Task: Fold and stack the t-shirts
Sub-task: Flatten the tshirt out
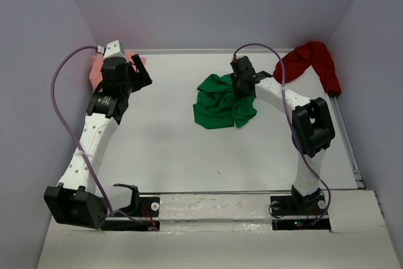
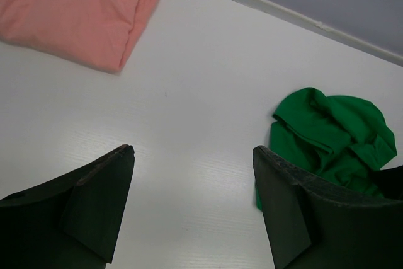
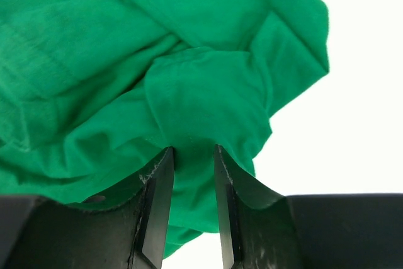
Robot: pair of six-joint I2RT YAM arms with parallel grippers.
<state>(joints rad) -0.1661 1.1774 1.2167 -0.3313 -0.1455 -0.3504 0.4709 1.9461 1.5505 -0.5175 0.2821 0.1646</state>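
Observation:
The bright green t-shirt (image 1: 221,103) lies crumpled in a heap at the middle right of the table; it also shows in the left wrist view (image 2: 330,140). My right gripper (image 1: 240,87) is on its right side, partly open and closing over the green cloth (image 3: 189,105). The salmon-pink t-shirt (image 1: 97,67) lies folded at the far left corner, also in the left wrist view (image 2: 69,11). My left gripper (image 1: 135,77) hovers near it, open and empty (image 2: 192,155). The dark red t-shirt (image 1: 312,60) lies bunched at the far right corner.
Grey walls enclose the white table (image 1: 170,149) on the left, back and right. A raised rail (image 1: 349,143) runs along the right edge. The arm bases (image 1: 214,209) sit at the near edge.

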